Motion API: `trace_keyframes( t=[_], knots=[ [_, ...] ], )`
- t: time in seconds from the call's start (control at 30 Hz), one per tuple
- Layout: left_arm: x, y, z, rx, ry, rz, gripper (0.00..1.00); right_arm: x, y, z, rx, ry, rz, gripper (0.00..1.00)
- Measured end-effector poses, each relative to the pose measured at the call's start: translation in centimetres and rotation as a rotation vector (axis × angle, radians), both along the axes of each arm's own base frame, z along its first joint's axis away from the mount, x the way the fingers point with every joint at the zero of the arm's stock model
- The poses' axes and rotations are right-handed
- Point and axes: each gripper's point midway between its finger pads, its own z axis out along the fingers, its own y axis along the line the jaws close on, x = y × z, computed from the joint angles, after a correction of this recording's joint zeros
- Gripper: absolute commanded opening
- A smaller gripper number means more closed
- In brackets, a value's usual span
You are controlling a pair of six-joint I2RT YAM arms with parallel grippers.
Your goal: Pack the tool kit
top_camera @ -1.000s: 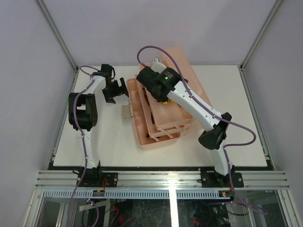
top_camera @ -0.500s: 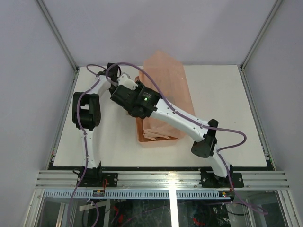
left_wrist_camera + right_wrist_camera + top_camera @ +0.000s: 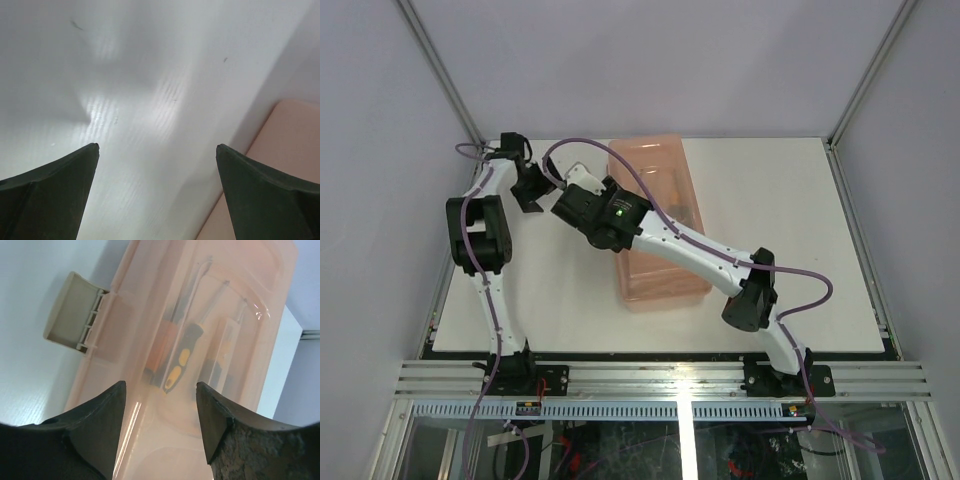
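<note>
Right fingers (image 3: 95, 435) (parted) hover over toolbox (image 3: 240, 300) edge, seemingly clear.

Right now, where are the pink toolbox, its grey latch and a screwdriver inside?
pink toolbox (image 3: 668, 280), top view, on the lid's near end.
grey latch (image 3: 72, 312), right wrist view, middle of the flap.
screwdriver (image 3: 176, 367), right wrist view, its handle seen through the lid.

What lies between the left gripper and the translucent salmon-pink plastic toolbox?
Top view: the right arm's black wrist hangs between left gripper and translucent salmon-pink plastic toolbox; left wrist view shows bare white table there.
</note>
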Motion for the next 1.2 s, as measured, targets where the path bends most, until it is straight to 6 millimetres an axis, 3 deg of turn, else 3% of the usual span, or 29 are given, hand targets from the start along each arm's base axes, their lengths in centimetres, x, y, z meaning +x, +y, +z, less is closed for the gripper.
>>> trace_keyframes(
  t=[0.1,0.23,0.3,0.43,0.53,0.63,0.87,1.03,1.2],
  knots=[
    [-0.2,1.5,0.7,0.004,-0.010,0.030,1.00,0.2,0.3,0.0,0.037,0.008,-0.005,0.65],
    [-0.8,0.5,2.7,-0.002,-0.042,0.011,1.00,1.5,-0.3,0.9,0.143,0.040,-0.035,0.64],
    [-1.2,0.0,3.7,-0.013,-0.059,-0.002,1.00,3.2,-1.8,1.9,0.209,0.056,-0.075,0.64],
    [-3.0,-1.5,4.8,-0.065,-0.067,-0.035,1.00,7.0,-6.9,4.2,0.325,0.067,-0.183,0.63],
    [-4.7,-2.4,4.1,-0.112,-0.046,-0.056,1.00,9.1,-10.1,5.0,0.403,0.092,-0.245,0.61],
    [-6.8,-3.4,2.5,-0.165,-0.010,-0.076,1.00,9.7,-11.7,4.7,0.447,0.140,-0.262,0.61],
    [-11.0,-6.3,0.3,-0.338,0.039,-0.111,1.00,8.2,-10.7,1.5,0.452,0.276,-0.228,0.57],
    [-11.7,-7.6,0.2,-0.429,0.027,-0.137,1.00,7.4,-10.1,0.0,0.458,0.342,-0.221,0.56],
    [-12.0,-8.7,0.7,-0.474,0.008,-0.184,1.00,6.9,-9.9,-0.1,0.476,0.360,-0.214,0.56]
  ],
)
